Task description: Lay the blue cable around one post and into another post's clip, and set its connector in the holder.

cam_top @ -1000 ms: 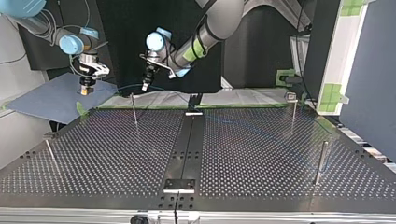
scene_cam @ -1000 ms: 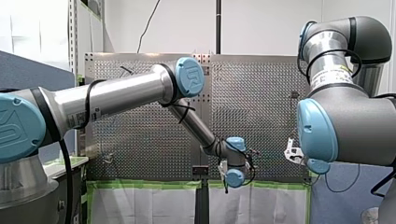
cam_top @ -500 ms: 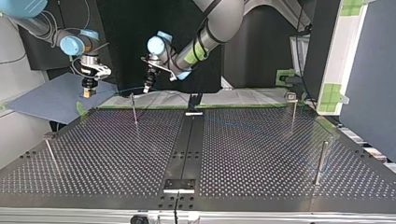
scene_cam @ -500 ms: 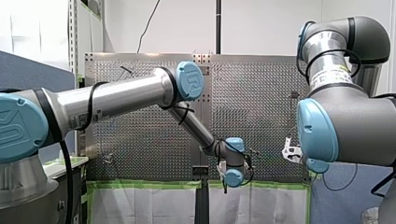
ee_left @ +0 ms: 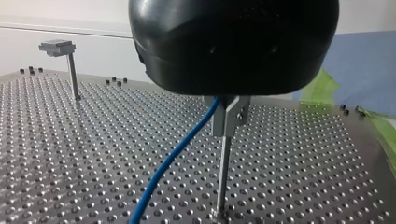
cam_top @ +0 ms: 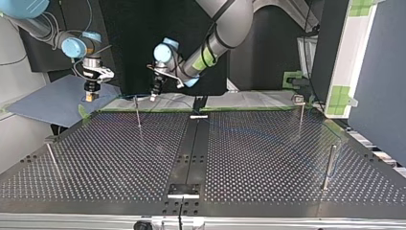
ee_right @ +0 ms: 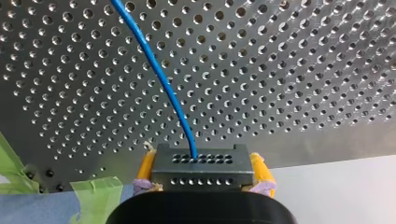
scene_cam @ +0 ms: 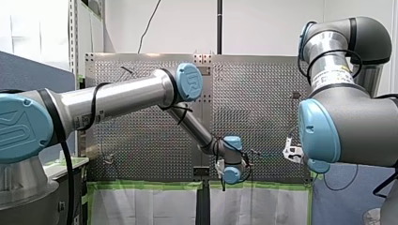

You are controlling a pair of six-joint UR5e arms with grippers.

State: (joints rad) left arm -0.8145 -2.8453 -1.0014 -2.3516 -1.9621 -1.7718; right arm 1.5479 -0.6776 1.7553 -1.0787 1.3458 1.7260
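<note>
Shifted toward 4 o'clock in the top view, my left gripper [cam_top: 154, 94], grip unreadable, trails the blue cable [ee_left: 173, 156] beside the clip post [ee_left: 227, 116]; my right fingers [ee_right: 260, 170] clench the connector [ee_right: 201, 164]; risk: taut cable misses the clip or bends the post.

I count 4 posts [cam_top: 138, 112] [cam_top: 300, 115] [cam_top: 51, 155] [cam_top: 328, 165] on the table [cam_top: 239, 158]: 2 along one edge, 2 by its side edges. Also 1 blue cable [ee_right: 161, 79] and 1 connector [ee_right: 201, 168].
</note>
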